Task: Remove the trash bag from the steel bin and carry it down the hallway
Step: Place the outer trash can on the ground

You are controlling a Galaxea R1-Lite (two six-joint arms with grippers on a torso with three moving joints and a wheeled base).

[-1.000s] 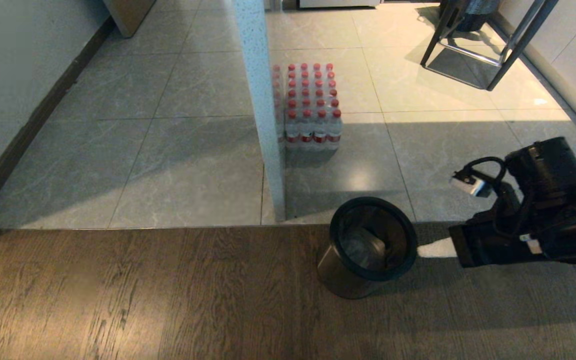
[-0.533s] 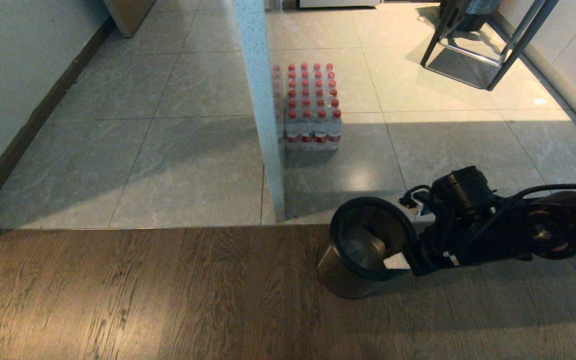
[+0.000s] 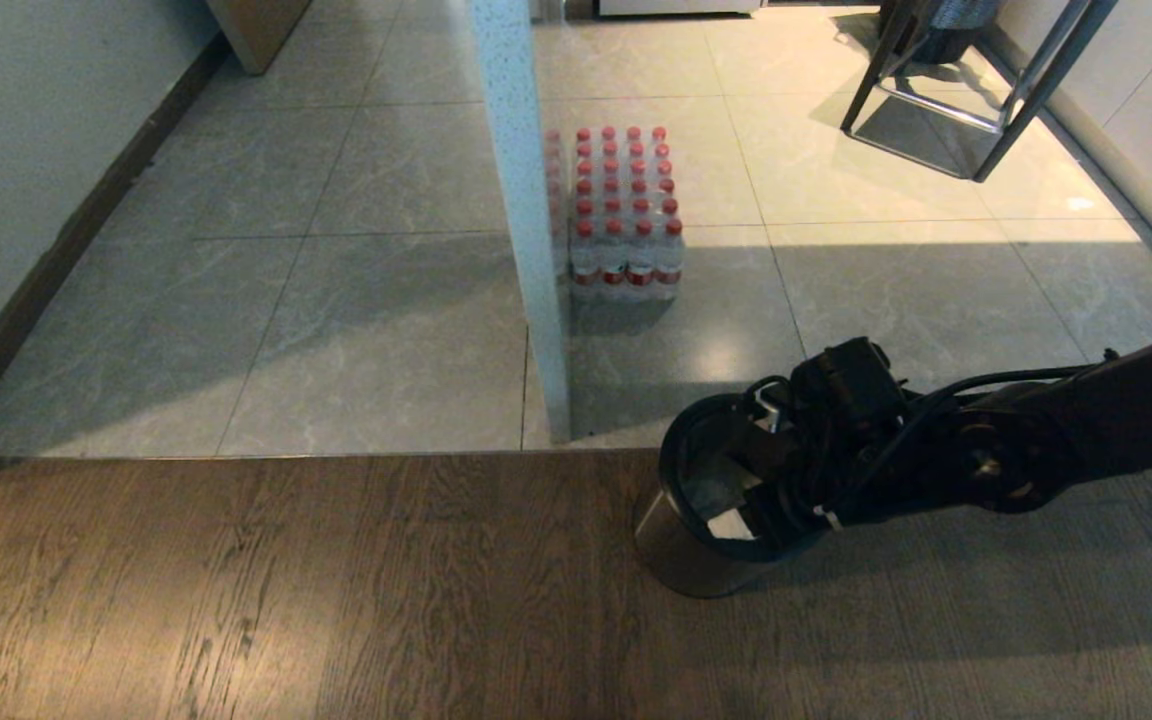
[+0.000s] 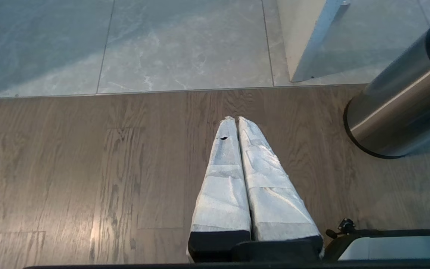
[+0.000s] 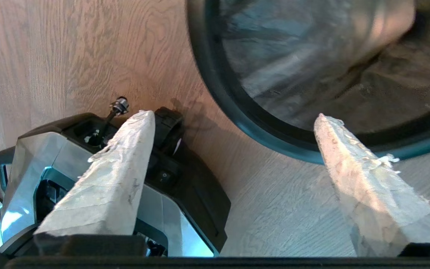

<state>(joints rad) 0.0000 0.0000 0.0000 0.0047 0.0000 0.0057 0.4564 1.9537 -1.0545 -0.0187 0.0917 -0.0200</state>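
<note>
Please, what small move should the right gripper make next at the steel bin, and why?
Probably lower the right gripper a little further into the steel bin. Its fingers stand wide apart at the black rim and hold nothing, and the trash bag lies crumpled inside, below them. The left gripper hangs shut above the wood floor.

bin: steel bin (image 3: 681, 560), black rim, stands on wood floor (image 3: 286, 590) right at edge of the grey tiles (image 3: 376, 330)
right arm: comes in from right; right gripper (image 3: 736, 500) over bin mouth, pale fingertip inside rim
bottles: red-capped pack (image 3: 621, 215) on tiles, far side of bin, beside white pillar (image 3: 526, 220)
far right: metal stool legs (image 3: 976, 100)
left: wall w/ dark baseboard (image 3: 56, 250)
</note>
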